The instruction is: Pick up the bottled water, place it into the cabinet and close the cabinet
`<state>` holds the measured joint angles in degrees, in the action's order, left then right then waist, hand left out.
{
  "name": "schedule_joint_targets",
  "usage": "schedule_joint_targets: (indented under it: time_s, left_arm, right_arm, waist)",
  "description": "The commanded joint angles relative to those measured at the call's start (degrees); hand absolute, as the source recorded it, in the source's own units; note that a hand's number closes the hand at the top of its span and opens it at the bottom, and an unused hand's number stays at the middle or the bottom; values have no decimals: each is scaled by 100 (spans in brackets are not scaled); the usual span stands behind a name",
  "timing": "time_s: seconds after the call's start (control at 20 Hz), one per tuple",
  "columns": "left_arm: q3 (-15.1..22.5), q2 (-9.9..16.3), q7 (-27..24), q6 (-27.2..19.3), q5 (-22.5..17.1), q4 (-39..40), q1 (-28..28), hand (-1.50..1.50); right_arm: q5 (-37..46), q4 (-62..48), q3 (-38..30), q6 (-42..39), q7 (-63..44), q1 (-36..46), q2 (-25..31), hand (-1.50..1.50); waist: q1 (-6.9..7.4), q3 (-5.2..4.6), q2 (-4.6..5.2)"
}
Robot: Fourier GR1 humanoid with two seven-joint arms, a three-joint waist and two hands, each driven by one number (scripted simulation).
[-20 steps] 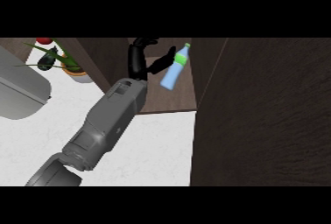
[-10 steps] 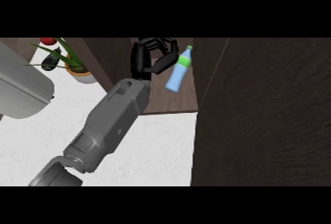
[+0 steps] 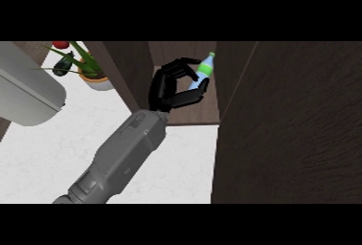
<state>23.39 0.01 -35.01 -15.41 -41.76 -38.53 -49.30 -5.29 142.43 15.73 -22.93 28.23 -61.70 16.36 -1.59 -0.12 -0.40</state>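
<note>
One hand is in view, at the end of a grey forearm that comes up from the lower left of the head view; I cannot tell from this view which arm it is. It is drawing back from the open cabinet. Its fingers are curled but they no longer hold the bottled water, with the thumb under the body of the bottle. The bottle is tilted, with its green cap beyond the fingertips and leaning toward the right wall of the compartment. Its lower part is hidden behind the fingers. The bottle is inside the cabinet opening, and I judge that the placing is finished.

What could go wrong, in my opinion:

- If the fingers knock the bottle as they draw back, it may fall on its side and roll toward the front edge of the shelf, just below the palm.
- The cap is very near the dark panel to the right of the fingers. A small move to that side could knock the bottle against it.
- I think this big panel is the cabinet door. If it is swung shut while the forearm is inside, it will hit the arm.

Behind the wrist, to the left, a potted plant stands on the counter, well apart from the fingers.
</note>
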Motion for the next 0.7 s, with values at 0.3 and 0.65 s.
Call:
schedule_joint_targets:
  time_s: [0.3,0.65]
  left_arm:
    - [1468,0,237,-74,-19,-2376,2338,-150]
    - [1625,1197,100,-380,53,-4305,4132,-150]
  right_arm:
    - [513,983,464,350,-251,-543,-104,-150]
    - [682,837,401,367,-22,-501,74,-150]
  waist:
    - [274,0,-63]
    - [350,6,-65]
